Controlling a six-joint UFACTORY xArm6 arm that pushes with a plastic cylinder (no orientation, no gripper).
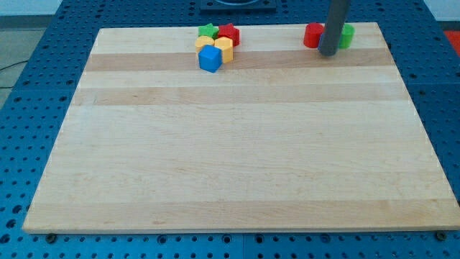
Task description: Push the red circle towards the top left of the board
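The red circle (313,35) stands near the board's top edge, right of centre. My tip (328,52) rests on the board just to the right of and slightly below the red circle, close against it. The rod hides part of a green block (347,35) that sits right behind it on the right. Near the top edge, left of centre, is a cluster: a green star (208,30), a red block (229,34), a yellow block (224,49) and a blue cube (210,59).
The wooden board (237,158) lies on a blue perforated table (43,79). A dark robot base shows at the view's top centre (237,4).
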